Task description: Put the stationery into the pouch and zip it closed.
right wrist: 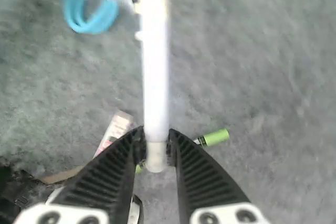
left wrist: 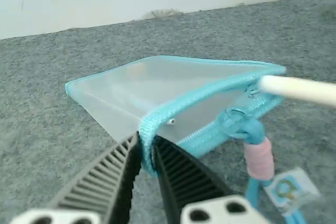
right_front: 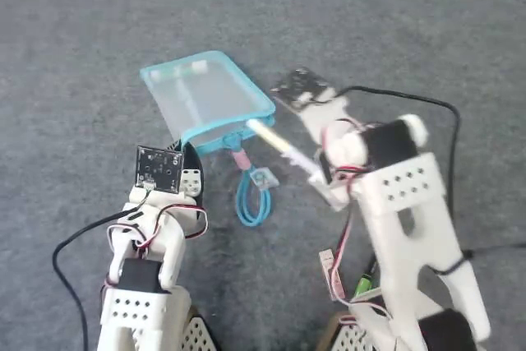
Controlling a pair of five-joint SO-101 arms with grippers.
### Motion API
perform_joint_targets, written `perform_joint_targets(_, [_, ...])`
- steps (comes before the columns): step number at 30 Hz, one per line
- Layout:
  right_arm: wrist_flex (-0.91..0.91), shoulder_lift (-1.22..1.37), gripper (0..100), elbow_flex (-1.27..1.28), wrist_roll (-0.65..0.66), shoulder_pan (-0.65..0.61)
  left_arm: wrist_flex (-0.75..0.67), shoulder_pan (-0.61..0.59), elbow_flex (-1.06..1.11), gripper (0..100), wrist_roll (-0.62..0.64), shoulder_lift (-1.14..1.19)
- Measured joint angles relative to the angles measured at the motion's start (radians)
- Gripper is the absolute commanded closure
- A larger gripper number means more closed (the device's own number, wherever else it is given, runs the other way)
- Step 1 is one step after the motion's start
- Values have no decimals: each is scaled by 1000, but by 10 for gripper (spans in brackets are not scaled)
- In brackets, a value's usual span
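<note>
We begin with the grey carpeted table (right_front: 74, 55), which carries everything. In the high view the right arm (right_front: 403, 195) stands at about 5 o'clock from the centre and the left arm (right_front: 148, 269) at about 7 o'clock.

The pouch (right_front: 205, 96), clear with a turquoise border, lies near the centre, with its zipper edge turned to about 5 o'clock. The left gripper (left wrist: 146, 148) is closed narrow on the turquoise lip of this mouth, at the end nearest to its own arm. It lifts the lip a little, so we judge that the mouth stands open.

The right gripper (right wrist: 155, 148) is clamped on the back end of a white pen (right_front: 279, 144). The long axis of the pen runs from 4 o'clock to 10 o'clock. Its free tip is just beside the far corner of the mouth, close to the zipper slider; whether it is already inside, we cannot tell. The pouch lies therefore at 10 o'clock from the right gripper, nearly in line with the pen. We think the next push must follow this axis, a little more toward the middle of the mouth.

A blue strap loop (right_front: 251, 199) with a pink bead (left wrist: 258, 158) and a small tag (left wrist: 286, 188) trails from the slider toward 6 o'clock. A small green piece (right wrist: 214, 137) lies on the table near the right arm's base.
</note>
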Motion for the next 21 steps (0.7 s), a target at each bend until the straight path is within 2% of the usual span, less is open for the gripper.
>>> perform_joint_targets(2, [0, -43, 993, 15, 26, 46, 0, 0, 0, 988, 0, 0])
perform_joint_targets(6, [0, -143, 993, 18, 38, 23, 0, 0, 0, 988, 0, 0])
perform_joint_targets(14, [0, -203, 993, 52, 18, -181, 0, 0, 0, 988, 0, 0])
perform_joint_targets(21, [0, -203, 993, 123, 17, -210, 0, 0, 0, 988, 0, 0])
